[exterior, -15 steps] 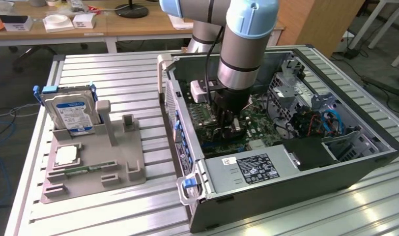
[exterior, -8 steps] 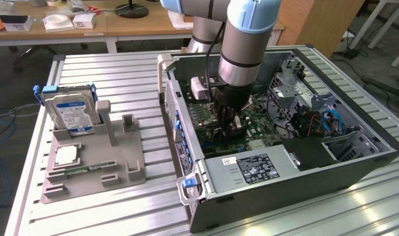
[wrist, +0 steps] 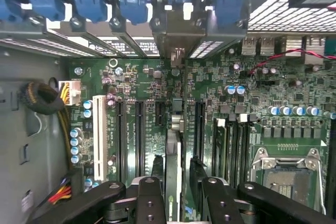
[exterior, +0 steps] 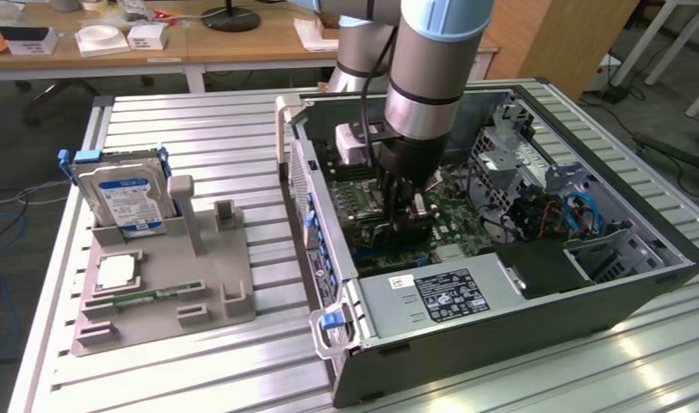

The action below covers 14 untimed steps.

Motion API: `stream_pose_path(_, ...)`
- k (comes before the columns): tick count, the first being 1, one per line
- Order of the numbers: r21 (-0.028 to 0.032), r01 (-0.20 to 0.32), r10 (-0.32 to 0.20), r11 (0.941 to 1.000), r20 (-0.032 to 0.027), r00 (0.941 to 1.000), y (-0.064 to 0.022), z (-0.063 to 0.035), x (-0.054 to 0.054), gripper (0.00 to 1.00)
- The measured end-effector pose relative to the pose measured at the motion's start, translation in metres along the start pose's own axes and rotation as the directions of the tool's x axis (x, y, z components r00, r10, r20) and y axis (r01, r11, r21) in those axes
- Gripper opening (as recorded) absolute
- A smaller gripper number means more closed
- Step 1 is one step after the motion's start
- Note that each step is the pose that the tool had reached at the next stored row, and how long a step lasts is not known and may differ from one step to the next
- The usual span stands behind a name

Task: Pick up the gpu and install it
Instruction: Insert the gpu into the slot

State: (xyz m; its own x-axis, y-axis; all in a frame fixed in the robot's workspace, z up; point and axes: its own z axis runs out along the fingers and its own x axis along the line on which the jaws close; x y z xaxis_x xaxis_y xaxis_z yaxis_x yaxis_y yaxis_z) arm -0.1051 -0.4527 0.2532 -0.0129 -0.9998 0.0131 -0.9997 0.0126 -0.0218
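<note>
The gpu (wrist: 174, 145) stands on edge in a motherboard slot, seen from above as a thin dark card. Its silver bracket (wrist: 176, 40) sits against the case's rear slots. My gripper (wrist: 177, 165) straddles the card, one black finger (wrist: 157, 167) on one side and the other finger on the opposite side. A narrow gap shows on each side, so the jaws stand open around the card without pinching it. In the exterior view my gripper (exterior: 398, 215) reaches down inside the open computer case (exterior: 625, 288), low over the green motherboard (exterior: 453, 219).
A power supply (exterior: 442, 297) fills the case's near corner, with drive cages and blue cables (exterior: 585, 211) at the exterior view's right. Outside the case, a grey holder (exterior: 201, 297) carries a hard drive (exterior: 120, 196), a processor chip (exterior: 116, 271) and a memory stick (exterior: 143, 298).
</note>
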Motion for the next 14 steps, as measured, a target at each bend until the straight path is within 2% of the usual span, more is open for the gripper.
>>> stream_pose_path(7,0.0058,0.000,0.000,1.0000,-0.0001,1.0000,-0.0005,-0.0209,0.000,0.34)
stream_pose_path(9,0.0066,0.000,0.000,1.0000,0.0001,1.0000,-0.0005,-0.0227,0.000,0.34)
stream_pose_path(10,0.0066,0.000,0.000,1.0000,0.0002,1.0000,-0.0005,-0.0227,0.000,0.33)
stream_pose_path(11,0.0066,0.000,0.000,1.0000,0.0003,1.0000,-0.0005,-0.0227,0.000,0.26)
stream_pose_path(12,0.0066,0.000,0.000,1.0000,0.0002,1.0000,-0.0005,-0.0227,0.000,0.26)
stream_pose_path(14,0.0065,0.000,0.000,1.0000,0.0002,1.0000,-0.0005,-0.0227,0.000,0.14)
